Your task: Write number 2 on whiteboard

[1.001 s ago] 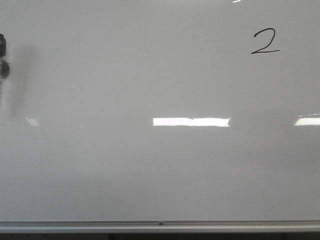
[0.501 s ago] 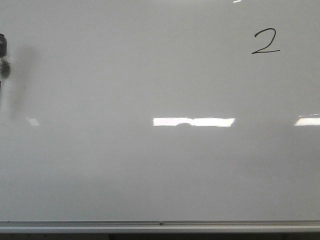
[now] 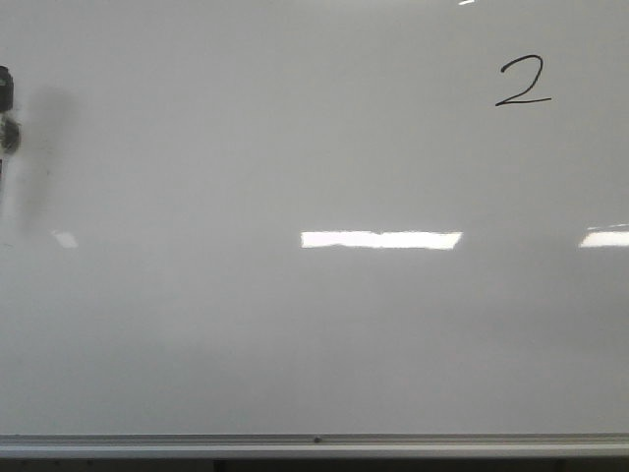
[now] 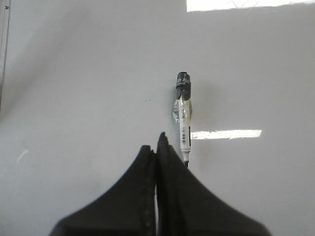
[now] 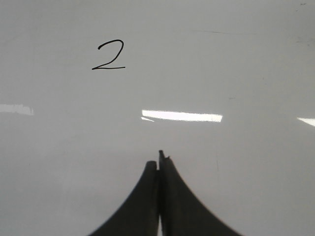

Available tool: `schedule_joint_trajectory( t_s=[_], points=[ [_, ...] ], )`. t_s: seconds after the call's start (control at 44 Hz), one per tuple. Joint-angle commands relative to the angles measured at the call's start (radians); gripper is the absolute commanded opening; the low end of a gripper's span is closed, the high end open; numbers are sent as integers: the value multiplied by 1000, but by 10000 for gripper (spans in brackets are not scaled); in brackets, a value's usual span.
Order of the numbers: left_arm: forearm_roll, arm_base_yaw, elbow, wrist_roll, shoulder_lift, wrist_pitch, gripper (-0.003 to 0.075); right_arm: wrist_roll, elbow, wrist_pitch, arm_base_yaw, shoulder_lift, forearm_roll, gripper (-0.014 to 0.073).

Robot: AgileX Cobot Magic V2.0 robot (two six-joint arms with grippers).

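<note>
The whiteboard (image 3: 295,157) fills the front view, with a silver rail (image 3: 314,444) along its near edge. A small black number 2 (image 3: 523,82) is drawn at its far right; it also shows in the right wrist view (image 5: 109,55). A white marker with a black cap (image 4: 183,118) lies on the board just beyond my left gripper (image 4: 156,142), beside one finger and not between the jaws. It shows at the left edge of the front view (image 3: 6,108). My left gripper is shut and empty. My right gripper (image 5: 158,160) is shut and empty, back from the digit.
Bright rectangular light reflections (image 3: 380,239) lie across the middle of the board. A metal frame edge (image 4: 4,49) shows in the left wrist view. Neither gripper shows in the front view.
The middle reflection's outline has shifted slightly. The digit, the marker and the board have not visibly moved.
</note>
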Motion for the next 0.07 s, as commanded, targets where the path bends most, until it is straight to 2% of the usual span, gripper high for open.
schedule_joint_trajectory(
  t_s=[0.0, 0.046],
  points=[
    [-8, 2, 8, -5, -14, -79, -20, -1, -15, -88, -6, -20, 0, -68],
    [-8, 2, 8, -5, -14, -79, -20, -1, -15, -88, -6, -20, 0, -68]
  ],
)
